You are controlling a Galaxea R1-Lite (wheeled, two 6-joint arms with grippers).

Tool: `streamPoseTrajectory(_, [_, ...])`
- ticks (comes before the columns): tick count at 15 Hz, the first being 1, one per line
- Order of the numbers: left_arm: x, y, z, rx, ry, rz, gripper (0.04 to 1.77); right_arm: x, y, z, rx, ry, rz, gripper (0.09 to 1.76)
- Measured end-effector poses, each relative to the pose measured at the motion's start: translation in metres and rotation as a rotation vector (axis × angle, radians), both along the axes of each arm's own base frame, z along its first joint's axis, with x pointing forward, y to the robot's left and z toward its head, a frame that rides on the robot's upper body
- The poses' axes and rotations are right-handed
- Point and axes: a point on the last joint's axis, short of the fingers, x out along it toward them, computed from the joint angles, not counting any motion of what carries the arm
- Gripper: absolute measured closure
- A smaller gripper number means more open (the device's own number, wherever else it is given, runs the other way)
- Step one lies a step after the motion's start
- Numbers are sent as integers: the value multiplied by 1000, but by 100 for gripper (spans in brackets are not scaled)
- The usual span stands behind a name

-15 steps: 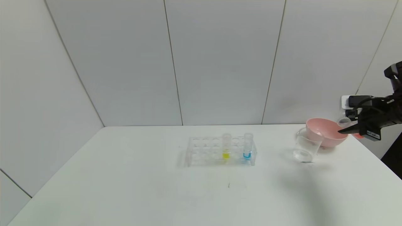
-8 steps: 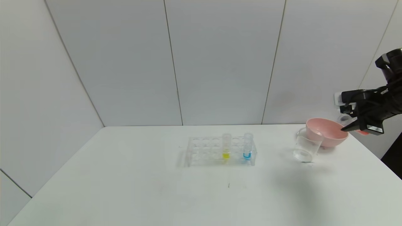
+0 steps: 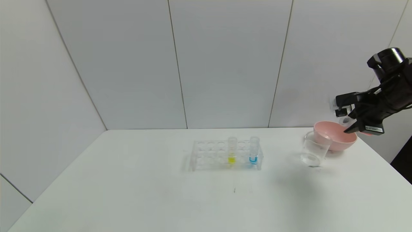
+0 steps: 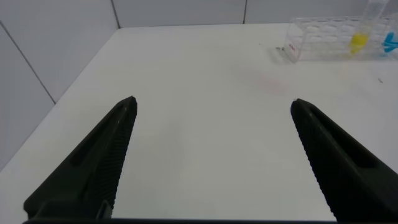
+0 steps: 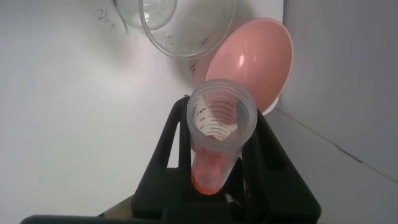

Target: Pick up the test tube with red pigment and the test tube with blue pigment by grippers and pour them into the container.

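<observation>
1. Red tube point(image 5: 214, 134): clamped in the right gripper point(image 3: 362, 124), jaws closed on its sides, held in the air above the pink bowl point(image 3: 334, 137). In the head view the tube is mostly hidden by the gripper.
2. Blue tube point(image 3: 254, 150): upright in the clear rack point(image 3: 227, 155) at mid-tabletop point(image 3: 161, 193), near a yellow tube point(image 3: 232, 150).
3. Beaker point(image 3: 314, 149): stands touching the bowl's near-left side.
4. Left gripper point(image 4: 211, 158): jaws wide apart, holding nothing, over bare tabletop; not in the head view.
</observation>
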Motion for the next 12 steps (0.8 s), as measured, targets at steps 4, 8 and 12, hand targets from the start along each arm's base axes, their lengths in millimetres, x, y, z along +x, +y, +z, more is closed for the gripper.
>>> streamPoseTrajectory(4, [0, 0, 0, 0, 0, 0, 5, 6, 3, -6, -77, 14, -25, 132])
streamPoseTrajectory(8, [0, 0, 0, 0, 0, 0, 5, 12, 11, -12, -142, 17, -31, 132])
streamPoseTrajectory(12, [0, 0, 0, 0, 0, 0, 5, 19, 19, -17, -214, 11, -44, 132])
